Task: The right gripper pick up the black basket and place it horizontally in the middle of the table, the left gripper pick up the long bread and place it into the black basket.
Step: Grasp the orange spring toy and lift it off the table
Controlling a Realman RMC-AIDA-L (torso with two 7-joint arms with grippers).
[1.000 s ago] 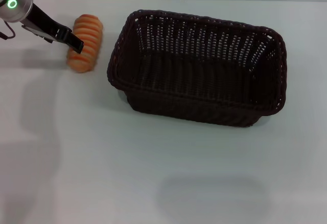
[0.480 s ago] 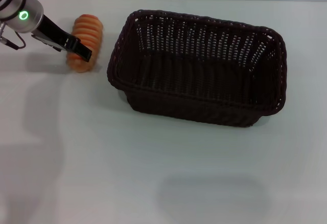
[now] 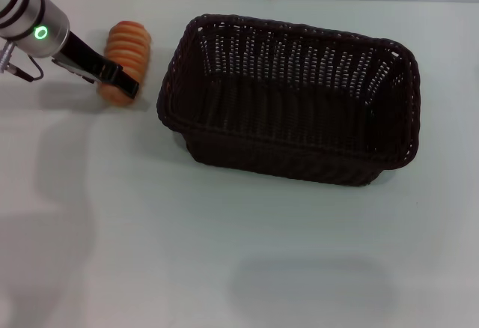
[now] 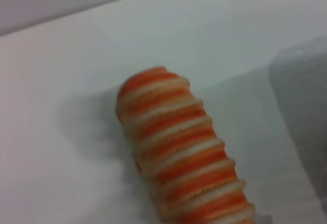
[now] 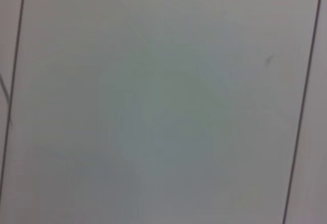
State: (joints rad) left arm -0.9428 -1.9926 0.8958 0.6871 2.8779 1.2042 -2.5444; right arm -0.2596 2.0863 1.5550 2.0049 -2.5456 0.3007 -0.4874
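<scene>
The long bread (image 3: 127, 47), orange-brown with pale stripes, lies on the white table (image 3: 224, 253) at the far left. My left gripper (image 3: 120, 84), on the green-lit arm, reaches in from the left and lies across the bread's near end. The left wrist view shows the bread (image 4: 179, 147) very close and lying flat. The black basket (image 3: 284, 156) stands upright and empty in the middle of the table, its long side across my view, to the right of the bread. My right gripper is out of view.
The right wrist view shows only a pale flat surface with thin dark lines (image 5: 301, 106). The basket's left rim (image 3: 168, 88) is a short gap from the bread. The table's far edge (image 3: 314, 0) runs behind the basket.
My left gripper has moved right and nearer, from beside the bread's middle to across its near end. The bread and the basket have not moved.
</scene>
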